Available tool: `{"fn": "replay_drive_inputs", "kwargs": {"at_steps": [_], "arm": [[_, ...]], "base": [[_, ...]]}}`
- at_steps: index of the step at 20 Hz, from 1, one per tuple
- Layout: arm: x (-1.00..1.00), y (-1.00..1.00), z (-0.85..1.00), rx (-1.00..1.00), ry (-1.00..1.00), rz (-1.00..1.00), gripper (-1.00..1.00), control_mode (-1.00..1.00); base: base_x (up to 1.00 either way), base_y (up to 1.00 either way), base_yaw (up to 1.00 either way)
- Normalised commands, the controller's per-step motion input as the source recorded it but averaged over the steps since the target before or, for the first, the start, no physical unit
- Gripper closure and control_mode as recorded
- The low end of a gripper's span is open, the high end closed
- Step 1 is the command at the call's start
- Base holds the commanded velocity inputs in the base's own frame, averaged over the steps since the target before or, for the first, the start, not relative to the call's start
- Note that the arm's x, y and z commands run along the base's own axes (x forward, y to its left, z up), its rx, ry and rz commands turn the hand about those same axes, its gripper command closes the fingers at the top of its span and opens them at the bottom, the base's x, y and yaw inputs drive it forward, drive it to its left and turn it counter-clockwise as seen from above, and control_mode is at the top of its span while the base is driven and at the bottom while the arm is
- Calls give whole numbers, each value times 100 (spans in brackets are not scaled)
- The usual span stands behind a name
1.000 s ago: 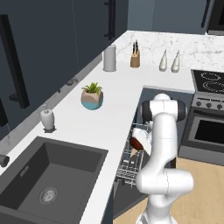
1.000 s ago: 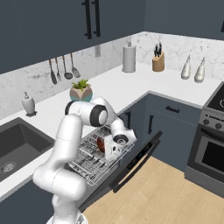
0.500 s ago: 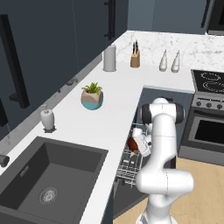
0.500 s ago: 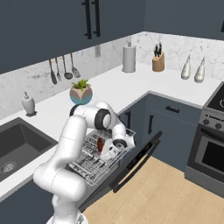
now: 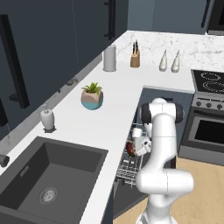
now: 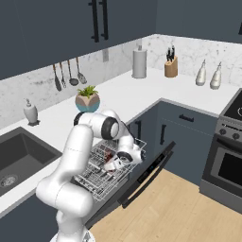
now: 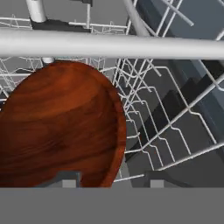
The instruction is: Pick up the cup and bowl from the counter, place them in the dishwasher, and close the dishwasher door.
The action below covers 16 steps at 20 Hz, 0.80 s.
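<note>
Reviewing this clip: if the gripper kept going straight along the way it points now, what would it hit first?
Most likely the bowl, which sits right ahead of the gripper in the hand view. Beyond it lie the wires of the dishwasher rack. Exact depth is unclear.

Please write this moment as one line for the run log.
gripper: open, low inside rack | bowl: in rack, rim between fingertips | dishwasher door: down, not yet closed
</note>
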Motion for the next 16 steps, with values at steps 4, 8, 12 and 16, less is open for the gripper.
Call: {"fn": "replay_drive_inputs", "kwargs": {"at_steps": [4,8,12,16], "arm": [[2,0,0,-9,9,-23,-100,-100],[-8,-4,11,-9,4,-22,-100,-100],[-68,-35,72,-4,-1,-15,-100,-100],[-76,-61,100,0,-6,-7,-100,-100]], "base": [[0,0,0],[0,0,0],[0,0,0],[0,0,0]]}}
